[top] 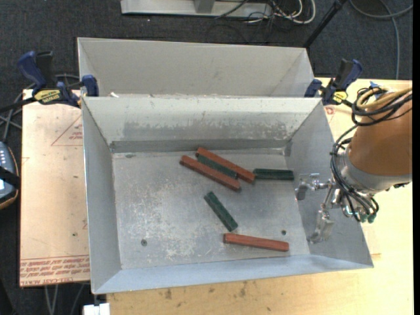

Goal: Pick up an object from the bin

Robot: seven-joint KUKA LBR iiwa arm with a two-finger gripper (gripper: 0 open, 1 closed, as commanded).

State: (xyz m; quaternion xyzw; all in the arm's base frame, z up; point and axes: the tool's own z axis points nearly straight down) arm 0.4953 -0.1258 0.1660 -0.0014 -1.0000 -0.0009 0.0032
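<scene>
Here the claw (312,210) hangs low at the three o'clock side of the bin (131,195), fingers spread with nothing between them. Nearest lie a dark green stick (273,174) at its ten o'clock and a red-brown bar (256,242) at its eight o'clock.

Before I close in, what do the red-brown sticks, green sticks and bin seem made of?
Red-brown sticks: likely painted wood or plastic; flat matt colour, straight edges. Green sticks: seemingly the same, matt dark finish. Bin: bare metal, dull grey, scuffed and speckled floor.
</scene>
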